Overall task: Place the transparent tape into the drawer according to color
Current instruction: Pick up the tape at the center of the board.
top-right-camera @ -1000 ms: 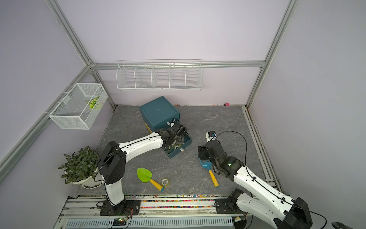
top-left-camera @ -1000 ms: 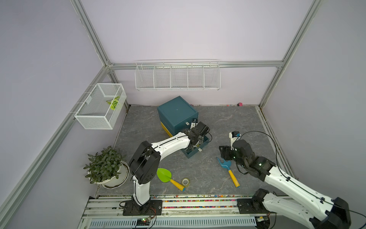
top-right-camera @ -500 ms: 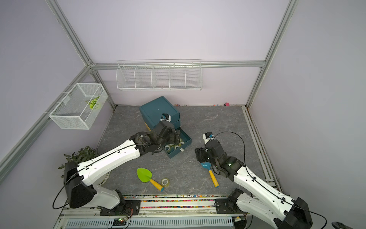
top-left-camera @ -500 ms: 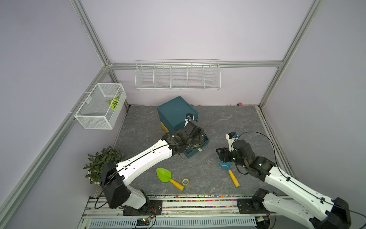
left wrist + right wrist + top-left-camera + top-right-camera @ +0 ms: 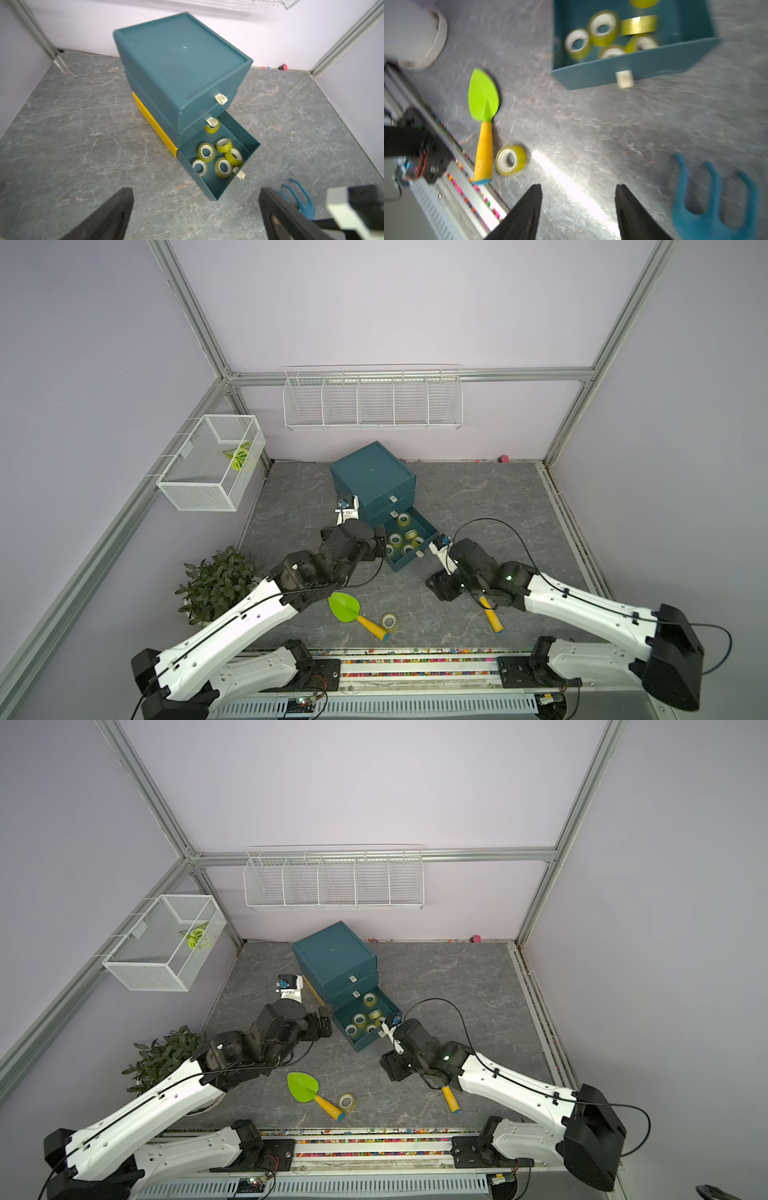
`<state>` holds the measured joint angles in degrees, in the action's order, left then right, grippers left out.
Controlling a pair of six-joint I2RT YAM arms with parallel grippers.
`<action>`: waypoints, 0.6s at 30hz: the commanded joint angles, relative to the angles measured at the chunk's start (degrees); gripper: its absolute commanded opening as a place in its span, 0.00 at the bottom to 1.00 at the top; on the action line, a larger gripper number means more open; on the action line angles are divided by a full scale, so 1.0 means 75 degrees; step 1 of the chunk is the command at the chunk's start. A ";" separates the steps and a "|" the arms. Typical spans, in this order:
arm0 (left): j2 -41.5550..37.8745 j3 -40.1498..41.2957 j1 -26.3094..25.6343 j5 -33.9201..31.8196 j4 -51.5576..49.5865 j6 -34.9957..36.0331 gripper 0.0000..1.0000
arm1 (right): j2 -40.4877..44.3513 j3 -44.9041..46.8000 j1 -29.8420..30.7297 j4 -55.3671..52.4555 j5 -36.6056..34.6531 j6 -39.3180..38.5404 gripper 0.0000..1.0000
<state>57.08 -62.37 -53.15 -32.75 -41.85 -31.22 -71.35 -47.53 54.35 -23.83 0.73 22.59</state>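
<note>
The teal drawer cabinet (image 5: pixel 374 481) (image 5: pixel 334 961) (image 5: pixel 180 62) stands at the back with its bottom drawer (image 5: pixel 405 562) (image 5: pixel 368 1042) (image 5: pixel 220 187) (image 5: pixel 654 62) pulled out. Several yellow-green transparent tape rolls (image 5: pixel 395 538) (image 5: pixel 360 1019) (image 5: pixel 206 152) (image 5: pixel 603 29) lie inside it. One more tape roll (image 5: pixel 390 621) (image 5: pixel 346 1101) (image 5: pixel 510 160) lies on the floor beside the shovel's handle. My left gripper (image 5: pixel 379 542) (image 5: pixel 324 1023) (image 5: pixel 195 193) hangs wide open and empty just left of the drawer. My right gripper (image 5: pixel 440 587) (image 5: pixel 395 1067) (image 5: pixel 578 187) is open and empty over bare floor in front of the drawer.
A green toy shovel (image 5: pixel 344 608) (image 5: pixel 304 1086) (image 5: pixel 483 95) lies near the front rail. The blue toy rake (image 5: pixel 299 199) (image 5: pixel 712 197) lies under my right arm. A potted plant (image 5: pixel 216 585) stands at the left. A wire basket (image 5: pixel 212 462) and a wire rack (image 5: pixel 372 400) hang on the walls.
My left gripper has opened wider and drawn back from over the drawer to its left side. My right gripper has shifted slightly toward the front left.
</note>
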 commanded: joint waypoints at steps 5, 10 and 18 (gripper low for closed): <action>-0.0421 0.0076 0.0160 -0.0304 -0.0454 -0.0123 1.00 | -0.1812 -0.1214 0.1065 -0.0769 -0.0026 -0.1119 0.60; -0.0439 0.0113 0.0189 -0.0299 -0.0587 -0.0160 1.00 | -0.2311 -0.1604 0.1270 -0.1117 0.0636 -0.1828 0.61; -0.0562 0.0153 0.0307 -0.0336 -0.0632 -0.0079 1.00 | -0.3195 -0.2389 0.1777 -0.2177 0.0844 -0.2827 0.63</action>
<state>54.06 -61.80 -51.35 -34.54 -45.67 -31.90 -92.99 -63.99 66.61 -35.66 5.06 5.69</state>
